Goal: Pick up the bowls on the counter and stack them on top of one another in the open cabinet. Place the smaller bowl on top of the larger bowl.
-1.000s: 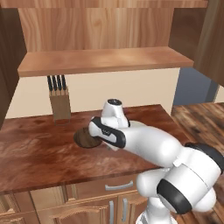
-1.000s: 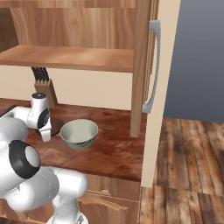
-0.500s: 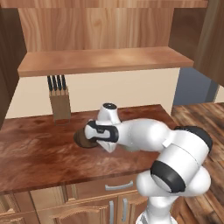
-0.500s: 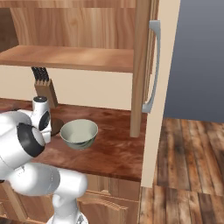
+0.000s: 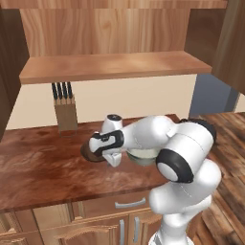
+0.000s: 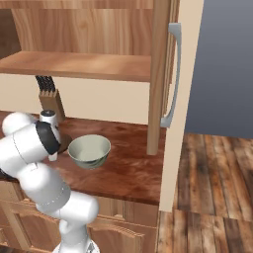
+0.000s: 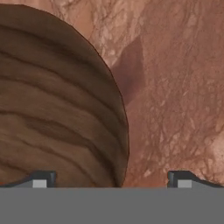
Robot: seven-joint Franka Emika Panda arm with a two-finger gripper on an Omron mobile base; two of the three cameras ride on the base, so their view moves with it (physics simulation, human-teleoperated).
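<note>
Left base view: the white arm's gripper (image 5: 106,152) hangs low over the shallow dark brown wooden bowl (image 5: 89,154) mid-counter, reddish-brown worktop (image 5: 33,167).

Right base view: the deep pale grey-green ceramic bowl (image 6: 89,150) sits upright nearer the front edge; the tan cabinet shelf (image 6: 79,65) waits.

Hand view: jaws spread wide, straddling the brown bowl's rim; it's round, with no long axis. Next, judged: descend and close.

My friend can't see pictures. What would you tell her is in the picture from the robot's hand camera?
A dark brown wooden bowl with wavy grain is seen very close from above, covering the left half of the picture. It sits on the reddish-brown counter, and its right rim lies between the two open fingertips at the bottom.
</note>
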